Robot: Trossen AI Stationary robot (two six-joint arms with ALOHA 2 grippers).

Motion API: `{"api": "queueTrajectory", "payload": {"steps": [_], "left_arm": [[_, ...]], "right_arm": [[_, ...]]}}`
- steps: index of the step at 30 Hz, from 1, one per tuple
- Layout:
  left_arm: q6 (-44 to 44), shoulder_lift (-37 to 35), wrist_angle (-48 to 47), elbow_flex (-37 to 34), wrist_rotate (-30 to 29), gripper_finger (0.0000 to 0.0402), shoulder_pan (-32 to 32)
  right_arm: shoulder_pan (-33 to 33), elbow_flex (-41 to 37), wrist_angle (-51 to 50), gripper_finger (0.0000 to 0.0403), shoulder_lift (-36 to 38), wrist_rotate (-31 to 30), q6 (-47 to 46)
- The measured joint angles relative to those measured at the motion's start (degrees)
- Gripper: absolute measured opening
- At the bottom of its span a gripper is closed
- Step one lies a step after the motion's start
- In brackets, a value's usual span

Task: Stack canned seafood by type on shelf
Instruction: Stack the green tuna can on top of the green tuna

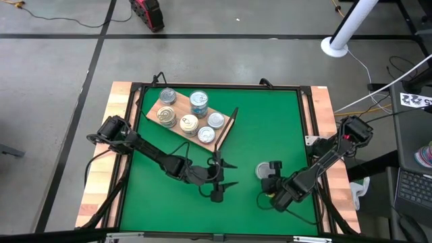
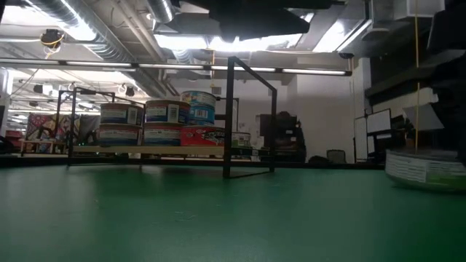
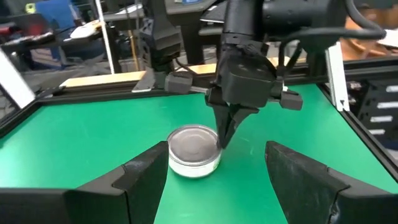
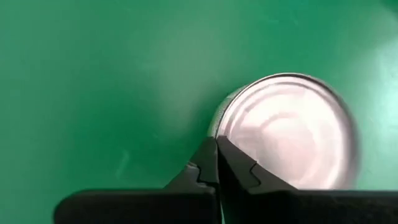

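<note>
One silver-topped can (image 1: 262, 171) stands alone on the green mat right of centre, its flat bottom on the mat; the left wrist view shows the can (image 3: 194, 149) as well. My right gripper (image 1: 268, 177) is shut and points steeply down at the can's edge. My left gripper (image 1: 231, 174) waits open just left of the can, its fingers level and pointing at it, touching nothing. The shelf (image 1: 150, 113), a wooden board with a black wire end frame (image 1: 228, 125), lies at the far left and holds several cans (image 1: 198, 101), stacked two high in the low view (image 2: 166, 122). My right gripper sets its shut fingertips (image 4: 217, 148) against the top rim of the lone can (image 4: 219, 127), on the side nearer the table's front. The fingers come from above, slanting down. The can stands upright and level on the mat.
Open green mat (image 1: 270, 121) lies between the shelf and the lone can. A black border and wooden strips (image 1: 324, 115) edge the mat. A white pole base (image 1: 335, 46) stands on the floor beyond the far right corner.
</note>
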State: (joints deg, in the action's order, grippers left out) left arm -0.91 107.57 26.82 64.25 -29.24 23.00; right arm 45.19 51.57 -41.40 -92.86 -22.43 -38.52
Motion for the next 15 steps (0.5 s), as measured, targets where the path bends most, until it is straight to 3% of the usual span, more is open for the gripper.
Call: {"api": "queueTrajectory", "payload": {"steps": [7,15], "left_arm": [[4.51,0.0,0.01,-0.01,2.26,0.0262,0.0],[3.99,0.0,0.01,-0.01,2.28,0.0262,0.0]], "right_arm": [[0.0,-0.13,5.57,0.0001,-0.17,1.98,1.57],[0.02,-0.11,5.54,0.0,-0.17,1.26,1.19]]}}
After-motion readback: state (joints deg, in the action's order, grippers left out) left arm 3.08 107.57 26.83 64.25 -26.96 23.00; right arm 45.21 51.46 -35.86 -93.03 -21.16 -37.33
